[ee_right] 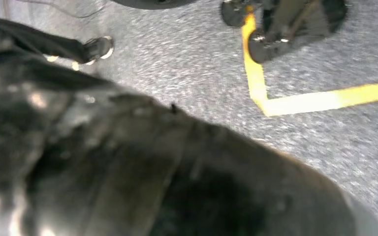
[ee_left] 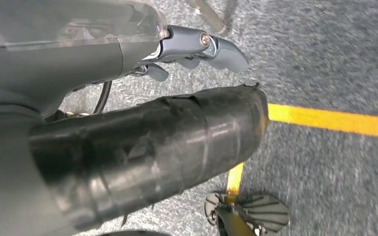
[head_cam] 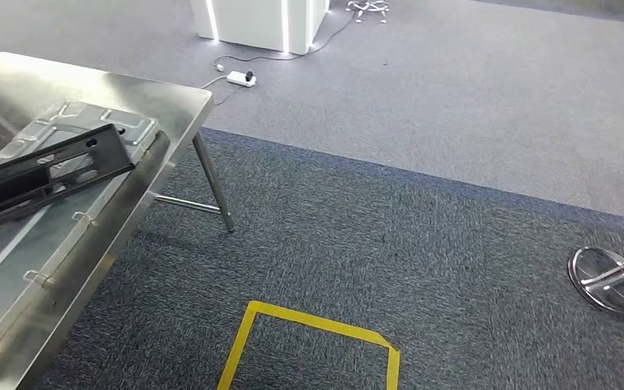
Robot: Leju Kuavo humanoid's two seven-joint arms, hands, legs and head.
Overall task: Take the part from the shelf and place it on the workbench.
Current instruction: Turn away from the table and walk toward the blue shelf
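Since the black part (head_cam: 45, 175) already lies on the shiny metal workbench (head_cam: 175, 101) at the far left, the job looks done. Near the yellow floor tape (head_cam: 313, 325), the left hand (ee_left: 128, 123) hangs holding nothing, fingers apart. Whether the right hand (ee_right: 152, 172) is closed, I cannot tell.

The black plastic part (head_cam: 45, 175), long with cut-outs, lies flat on the steel workbench (head_cam: 138, 89) at left, angled toward its near edge

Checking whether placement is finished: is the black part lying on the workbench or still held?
On the workbench: the black part lies flat on its metal panel, no hand on it.
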